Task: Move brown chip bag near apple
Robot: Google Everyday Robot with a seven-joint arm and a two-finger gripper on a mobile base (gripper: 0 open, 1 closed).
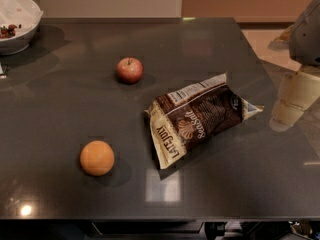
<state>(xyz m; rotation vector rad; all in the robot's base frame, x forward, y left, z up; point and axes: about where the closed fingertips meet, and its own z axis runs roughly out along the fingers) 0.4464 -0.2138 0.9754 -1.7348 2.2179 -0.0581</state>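
Observation:
The brown chip bag (pixel 197 121) lies crinkled on the dark table (pixel 210 49), right of centre, with "Late July" and "Sea Salt" lettering facing up. The apple (pixel 130 69), small and red with a short stem, sits up and to the left of the bag, a clear gap away. My gripper (pixel 284 118), a cream-coloured piece under the grey arm, hangs at the right edge of the view. It is just right of the bag's right end and holds nothing that I can see.
An orange fruit (pixel 97 157) sits at the front left of the table. A white bowl (pixel 17 21) with some dark bits stands at the far left corner. The table's right edge runs just under the gripper.

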